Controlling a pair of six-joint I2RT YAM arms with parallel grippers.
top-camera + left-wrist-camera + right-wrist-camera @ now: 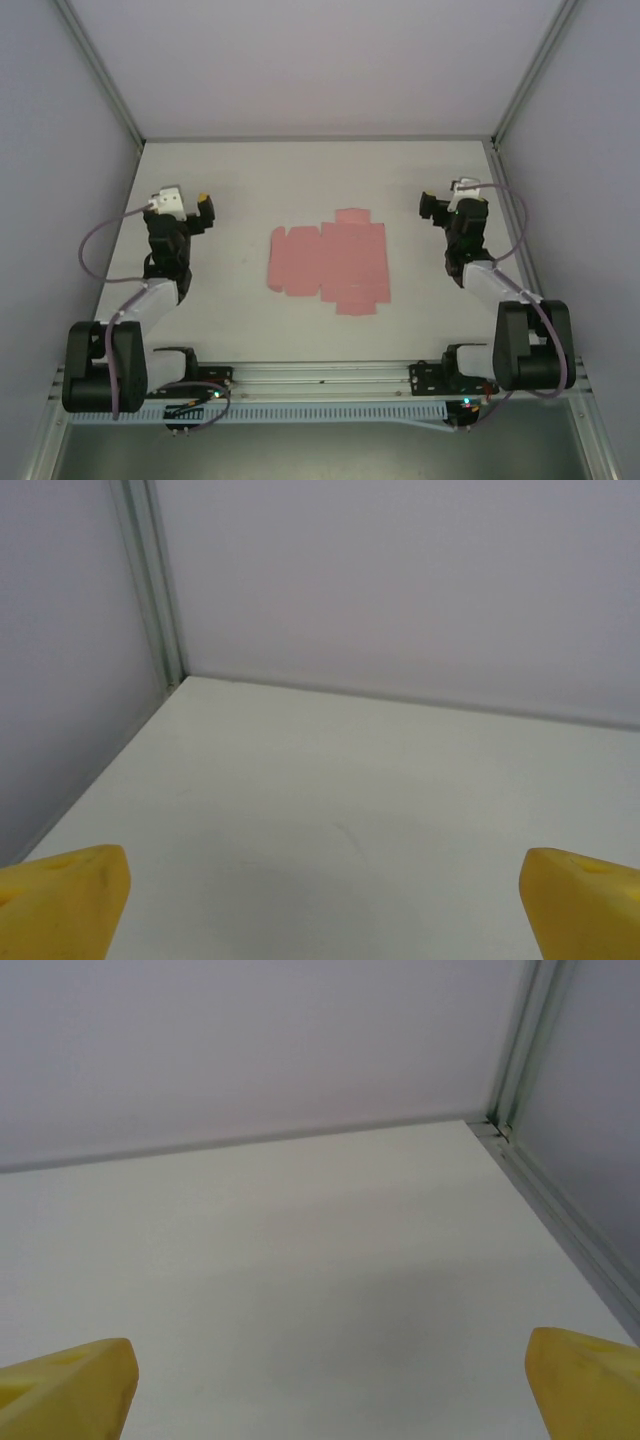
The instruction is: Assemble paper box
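Note:
The paper box (332,263) lies as a flat pink die-cut sheet with flaps in the middle of the white table. My left gripper (203,211) hovers well to the left of the sheet, open, with nothing between its yellow fingertips (62,900). On the other side my right gripper (432,208) stands off to the right of the sheet, also open and empty; its yellow fingertips (70,1388) sit wide apart over bare table. Neither gripper touches the paper.
Grey walls close the table (240,180) on the left, back and right, with metal posts in the far corners (150,590) (520,1050). The arm bases and a rail (320,380) run along the near edge.

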